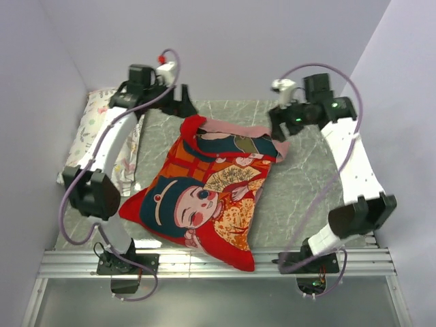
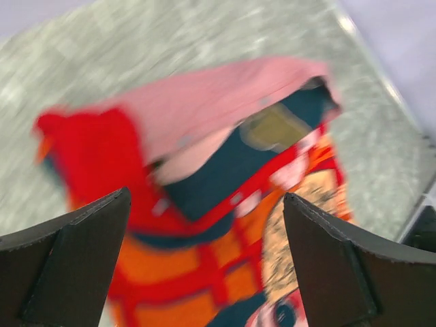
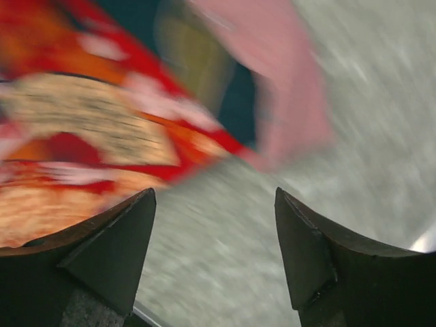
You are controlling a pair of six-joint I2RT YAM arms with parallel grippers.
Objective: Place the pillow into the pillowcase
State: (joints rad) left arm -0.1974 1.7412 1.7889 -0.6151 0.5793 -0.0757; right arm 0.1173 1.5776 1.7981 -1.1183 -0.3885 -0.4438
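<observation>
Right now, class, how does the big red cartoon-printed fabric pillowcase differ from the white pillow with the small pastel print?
Colour: the red cartoon-printed pillowcase is bright and bold; the white pastel-print pillow is pale. Place: the pillowcase lies mid-table; the pillow sits at the left wall, partly behind the left arm. Both are soft fabric, lying on the grey table.
</observation>
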